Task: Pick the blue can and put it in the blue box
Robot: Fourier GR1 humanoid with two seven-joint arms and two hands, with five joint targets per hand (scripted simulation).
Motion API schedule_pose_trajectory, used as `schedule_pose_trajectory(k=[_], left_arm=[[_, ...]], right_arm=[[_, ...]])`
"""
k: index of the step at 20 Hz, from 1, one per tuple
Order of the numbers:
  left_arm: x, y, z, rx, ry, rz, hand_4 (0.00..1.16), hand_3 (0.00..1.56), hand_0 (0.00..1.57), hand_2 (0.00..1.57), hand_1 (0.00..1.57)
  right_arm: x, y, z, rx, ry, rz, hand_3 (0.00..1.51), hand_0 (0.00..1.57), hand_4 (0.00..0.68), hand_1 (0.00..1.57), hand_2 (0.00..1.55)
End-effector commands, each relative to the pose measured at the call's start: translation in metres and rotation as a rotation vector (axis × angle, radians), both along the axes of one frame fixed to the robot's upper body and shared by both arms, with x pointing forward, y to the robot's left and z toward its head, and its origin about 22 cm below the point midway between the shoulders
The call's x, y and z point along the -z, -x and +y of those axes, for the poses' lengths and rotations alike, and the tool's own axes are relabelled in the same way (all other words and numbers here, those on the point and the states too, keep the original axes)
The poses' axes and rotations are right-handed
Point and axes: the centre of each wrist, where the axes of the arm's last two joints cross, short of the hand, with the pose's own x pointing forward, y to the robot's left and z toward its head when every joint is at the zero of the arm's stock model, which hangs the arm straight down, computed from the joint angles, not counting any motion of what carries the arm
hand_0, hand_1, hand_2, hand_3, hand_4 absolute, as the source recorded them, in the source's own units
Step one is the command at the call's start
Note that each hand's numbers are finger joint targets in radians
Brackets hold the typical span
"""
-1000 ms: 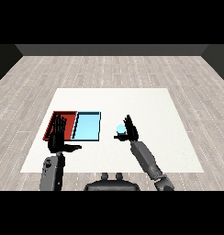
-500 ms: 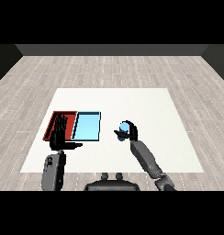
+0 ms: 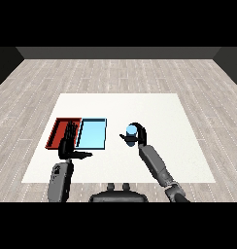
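Note:
The blue can stands upright on the white table to the right of the light blue tray. My right hand is curled round the can, thumb on its left side and fingers over its top and right. The red tray lies just left of the blue one. My left hand stands open, fingers straight up and thumb out to the right, over the right part of the red tray.
The white table spreads well beyond the trays to the right and back. Around it lies a grey plank floor.
My right hand's fingers, straight and open beside the can a second ago, have curled round it. The can has stayed roughly in place, while the left hand has shifted a little to the right.

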Motion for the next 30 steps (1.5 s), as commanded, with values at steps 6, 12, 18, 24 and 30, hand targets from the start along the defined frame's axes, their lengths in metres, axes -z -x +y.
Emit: schedule_pose_trajectory(k=[6,12,18,24,30], left_arm=[[0.0,-0.014,-0.024,0.102,-0.033,0.087,0.0,0.0,0.0,0.0,0.0],[0.01,-0.009,-0.057,0.141,-0.043,0.134,0.0,0.0,0.0,0.0,0.0],[-0.002,-0.006,-0.074,0.174,-0.012,0.154,0.0,0.0,0.0,0.0,0.0],[0.003,-0.021,-0.091,0.246,0.024,0.221,0.0,0.0,0.0,0.0,0.0],[0.013,-0.015,-0.111,0.25,0.011,0.253,0.0,0.0,0.0,0.0,0.0]], right_arm=[[-0.067,-0.006,-0.006,-0.025,0.107,-0.135,1.39,1.44,0.62,1.44,1.45],[-0.064,-0.002,-0.006,-0.057,0.151,-0.177,1.4,1.42,0.616,1.42,1.45],[-0.092,0.022,-0.015,-0.075,0.165,-0.181,1.4,1.43,0.616,1.43,1.45],[-0.099,0.016,-0.008,-0.09,0.206,-0.216,1.4,1.44,0.614,1.44,1.45],[-0.104,0.015,0.014,-0.121,0.204,-0.232,1.4,1.46,0.61,1.46,1.46]])
